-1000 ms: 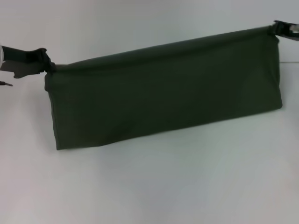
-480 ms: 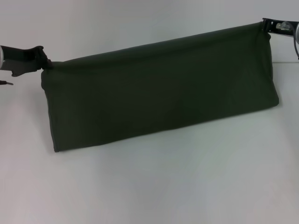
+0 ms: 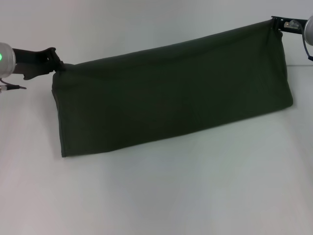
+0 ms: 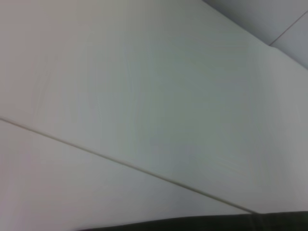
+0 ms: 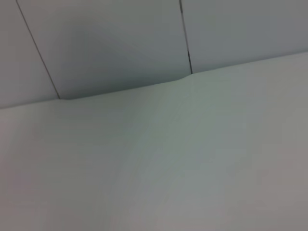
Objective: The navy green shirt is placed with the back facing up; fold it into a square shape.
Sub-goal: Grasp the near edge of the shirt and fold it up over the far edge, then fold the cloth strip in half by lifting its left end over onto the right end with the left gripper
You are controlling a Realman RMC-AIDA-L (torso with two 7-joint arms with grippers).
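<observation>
navy green shirt (image 3: 171, 93) between left gripper (image 3: 57, 62), right gripper (image 3: 275, 23)

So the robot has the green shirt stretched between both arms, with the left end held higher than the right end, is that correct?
Not quite. The head view shows the navy green shirt stretched between both arms, but the right gripper holds its end higher than the left gripper. The lower edge trails on the white table.

Head view looks forward and down over the counter (image 3: 161, 196); both wrist views face bare counter closely; left wrist shares the shirt's (image 4: 202, 223) edge.
</observation>
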